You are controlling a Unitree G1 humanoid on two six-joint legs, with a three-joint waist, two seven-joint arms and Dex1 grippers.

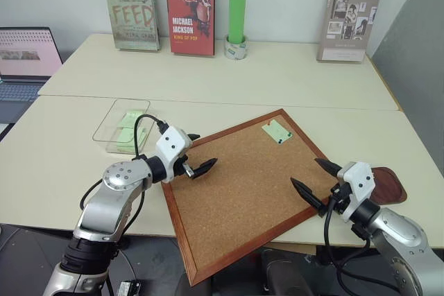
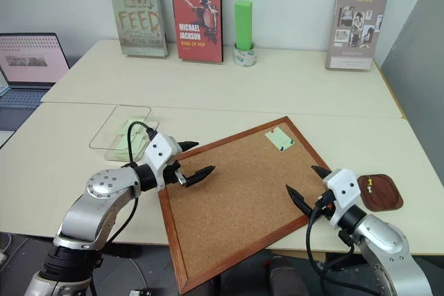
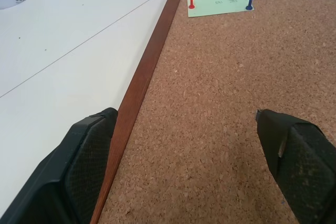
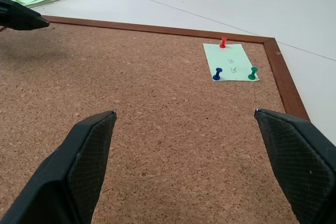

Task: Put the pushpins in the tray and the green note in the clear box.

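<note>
"FEED" on grey book (image 1: 131, 10), "MICHAEL JACKSON KING OF POP" on red book (image 1: 189, 10)

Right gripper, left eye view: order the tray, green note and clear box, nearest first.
From the right gripper:
1. Tray, just beyond it at the table's right edge.
2. Green note, pinned near the corkboard's far corner.
3. Clear box, far left.

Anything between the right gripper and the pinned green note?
Nothing visible. Open cork lies between the right gripper and the pale-green paper note. The note is pinned to the wood-framed corkboard by red, blue and green pushpins, which must come out first.
</note>
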